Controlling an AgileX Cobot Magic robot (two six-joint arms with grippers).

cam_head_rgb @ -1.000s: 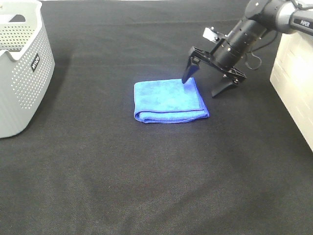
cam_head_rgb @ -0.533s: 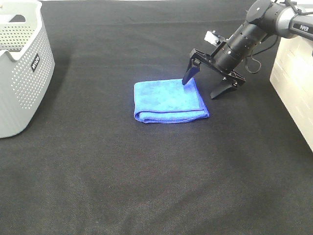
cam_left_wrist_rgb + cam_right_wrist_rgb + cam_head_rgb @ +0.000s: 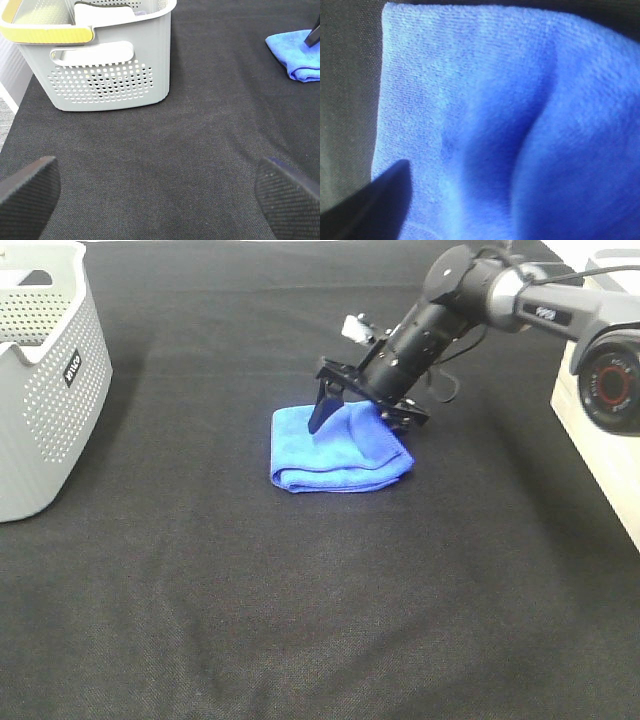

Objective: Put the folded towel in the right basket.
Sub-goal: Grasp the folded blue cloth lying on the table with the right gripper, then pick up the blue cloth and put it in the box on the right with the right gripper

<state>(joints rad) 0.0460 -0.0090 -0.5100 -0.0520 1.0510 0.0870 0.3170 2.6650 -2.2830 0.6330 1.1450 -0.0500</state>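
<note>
The folded blue towel (image 3: 335, 455) lies on the black table near the middle. My right gripper (image 3: 362, 418) is down on its far right part, jaws open. One finger (image 3: 320, 410) presses on top of the towel; the other is at its right edge, and the cloth bulges up between them. In the right wrist view the towel (image 3: 485, 100) fills the picture, with one dark fingertip (image 3: 370, 205) on it. The right basket (image 3: 600, 410), cream-coloured, stands at the right edge. My left gripper (image 3: 160, 200) is open and empty, far from the towel (image 3: 300, 55).
A grey perforated basket (image 3: 45, 390) stands at the left edge of the table; it also shows in the left wrist view (image 3: 110, 65), with a yellow handle. The table is covered with black cloth (image 3: 300, 600).
My right gripper has moved left and down over the towel. The towel's right side is pushed up into a fold and the towel has shifted slightly left.
</note>
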